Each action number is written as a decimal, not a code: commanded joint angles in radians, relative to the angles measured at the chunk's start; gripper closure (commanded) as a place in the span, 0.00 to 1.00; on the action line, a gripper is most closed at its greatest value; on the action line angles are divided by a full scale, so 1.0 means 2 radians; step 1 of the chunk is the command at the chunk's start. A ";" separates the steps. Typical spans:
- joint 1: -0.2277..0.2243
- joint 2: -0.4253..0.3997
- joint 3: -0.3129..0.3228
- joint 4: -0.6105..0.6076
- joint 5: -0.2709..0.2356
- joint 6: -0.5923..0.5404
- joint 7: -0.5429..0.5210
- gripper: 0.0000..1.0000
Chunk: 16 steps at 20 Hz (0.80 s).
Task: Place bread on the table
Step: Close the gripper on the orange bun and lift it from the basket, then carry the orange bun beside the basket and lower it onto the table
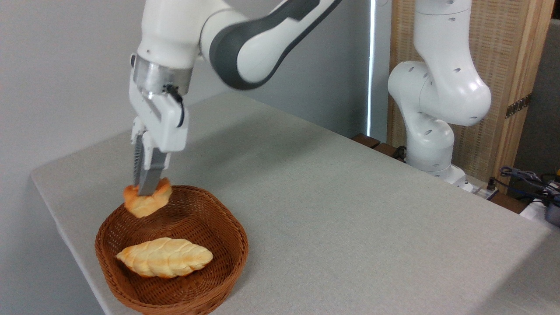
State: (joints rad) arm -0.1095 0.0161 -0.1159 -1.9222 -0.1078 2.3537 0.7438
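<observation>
No text, label, brand mark or number can be read anywhere in this view. The white robot arm (245, 39) shows plain casing, with no readable lettering.

Background: plain grey wall (65, 65) at left and far; bright vertical light strip (372, 65); woven wood-framed screen (516, 65) at far right.

Matt cloth-like table (350, 210), rough woven wicker basket (227, 262), glossy white plastic arm (437, 87).
</observation>
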 commanded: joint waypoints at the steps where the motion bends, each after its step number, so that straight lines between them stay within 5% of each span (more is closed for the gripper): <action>1: -0.002 -0.068 0.023 -0.013 -0.005 -0.103 0.012 0.74; 3: -0.003 -0.096 0.031 -0.029 -0.004 -0.148 0.022 0.74; 8: -0.020 -0.200 0.033 -0.171 -0.004 -0.152 0.031 0.65; 11: -0.044 -0.204 0.031 -0.200 -0.002 -0.151 0.030 0.44; 14: -0.045 -0.198 0.027 -0.203 -0.001 -0.151 0.031 0.12; 16: -0.046 -0.195 0.027 -0.203 -0.001 -0.151 0.031 0.05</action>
State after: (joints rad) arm -0.1944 -0.3746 -0.0695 -2.3217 -0.1077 2.0370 0.7875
